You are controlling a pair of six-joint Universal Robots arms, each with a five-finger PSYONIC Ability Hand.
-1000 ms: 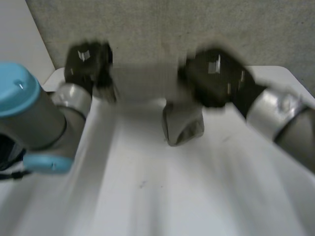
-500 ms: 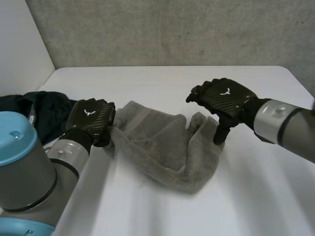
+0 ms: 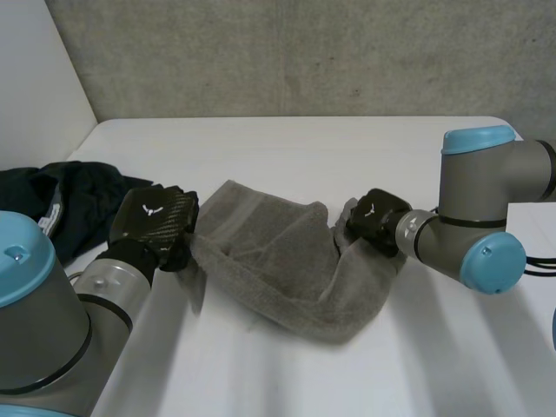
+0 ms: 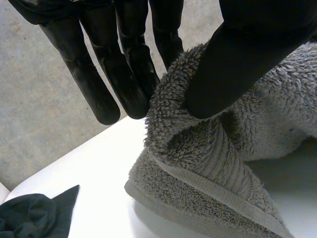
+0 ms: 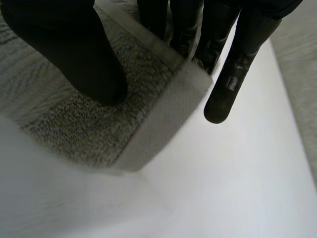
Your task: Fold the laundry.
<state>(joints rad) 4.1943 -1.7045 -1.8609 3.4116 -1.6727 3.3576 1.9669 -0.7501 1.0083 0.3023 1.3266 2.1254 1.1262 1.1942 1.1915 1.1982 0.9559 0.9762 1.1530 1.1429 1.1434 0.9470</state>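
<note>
A grey towel (image 3: 278, 261) lies crumpled and partly doubled over in the middle of the white table. My left hand (image 3: 156, 219) is at its left edge, and in the left wrist view the thumb (image 4: 233, 64) pinches a rolled fold of towel (image 4: 218, 163) against the fingers (image 4: 124, 74). My right hand (image 3: 375, 221) is at the towel's right corner. Its own wrist view has the thumb (image 5: 74, 49) pressing on top of the towel (image 5: 74, 124) while the fingers (image 5: 183, 29) curl behind the hem, one finger sticking out straight.
A dark garment (image 3: 61, 200) is heaped at the table's left edge, close behind my left hand, and its tip (image 4: 34, 223) lies near the towel. The right arm's elbow (image 3: 486, 217) hangs over the table's right side. A grey wall rises behind the table.
The right hand, spread above the towel half a second ago, has dropped and closed on its right corner, its arm swinging in. The left hand kept its hold and barely moved.
</note>
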